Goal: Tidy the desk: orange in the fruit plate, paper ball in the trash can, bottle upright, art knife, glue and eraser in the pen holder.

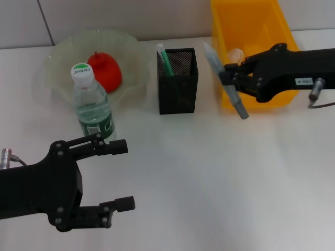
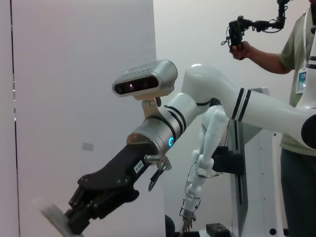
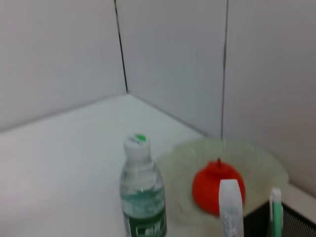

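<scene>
We start with the yellow trash can (image 1: pixel 251 31) at the back right, where a crumpled paper ball (image 1: pixel 235 54) already lies inside, and the pale green fruit plate (image 1: pixel 63 57) at the back left holding the orange (image 1: pixel 105 70). The bottle (image 1: pixel 93 102) stands upright just in front of that plate; part full, it would be top-heavy and smooth, so we judge it is best left alone. Our left gripper (image 1: pixel 123 175) hovers near it over the table (image 1: pixel 209 172) with its fingers spread wide and nothing between them. The black mesh pen holder (image 1: pixel 178 81) sits between plate and can, a green-tipped item already in it. Our right gripper (image 1: pixel 226 75) is clamped on the art knife (image 1: pixel 226 83), a slim translucent stick held near its middle and slanting downward. It looks light, stiff and slick, so we would keep the grip near mid-length and enter the holder tip-first.
</scene>
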### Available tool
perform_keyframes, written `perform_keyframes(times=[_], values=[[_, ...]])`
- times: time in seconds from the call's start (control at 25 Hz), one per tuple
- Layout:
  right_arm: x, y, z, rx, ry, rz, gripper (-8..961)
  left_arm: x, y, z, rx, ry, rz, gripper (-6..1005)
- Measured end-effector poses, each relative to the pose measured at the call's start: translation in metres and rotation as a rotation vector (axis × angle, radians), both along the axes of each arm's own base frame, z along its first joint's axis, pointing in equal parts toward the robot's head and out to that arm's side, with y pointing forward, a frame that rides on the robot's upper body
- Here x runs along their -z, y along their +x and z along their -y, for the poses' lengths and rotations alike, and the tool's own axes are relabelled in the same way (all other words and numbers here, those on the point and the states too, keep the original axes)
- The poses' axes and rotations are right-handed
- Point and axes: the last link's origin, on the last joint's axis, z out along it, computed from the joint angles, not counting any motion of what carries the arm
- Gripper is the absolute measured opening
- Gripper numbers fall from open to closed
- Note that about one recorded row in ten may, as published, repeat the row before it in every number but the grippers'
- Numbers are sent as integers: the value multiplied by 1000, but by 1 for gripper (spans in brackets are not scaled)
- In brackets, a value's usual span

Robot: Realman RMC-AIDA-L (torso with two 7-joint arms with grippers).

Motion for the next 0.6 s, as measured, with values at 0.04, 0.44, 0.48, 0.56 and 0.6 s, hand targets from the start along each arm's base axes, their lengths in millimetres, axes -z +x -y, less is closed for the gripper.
perform_keyframes(times=[0.04, 0.44, 0.48, 0.56, 0.6], values=[[-1, 3, 0, -18, 5, -20, 113, 0, 0, 0, 0, 0, 0, 801], [1, 24, -9, -229, 82, -150, 110, 0, 1, 0, 2, 0, 2, 801], [3, 24, -9, -259, 93, -161, 110, 0, 1, -1, 4, 0, 3, 801], [7, 25, -11, -311, 114, -194, 110, 0, 2, -1, 5, -1, 3, 801], [9, 25, -12, -324, 120, -207, 110, 0, 2, -1, 5, -1, 3, 801]])
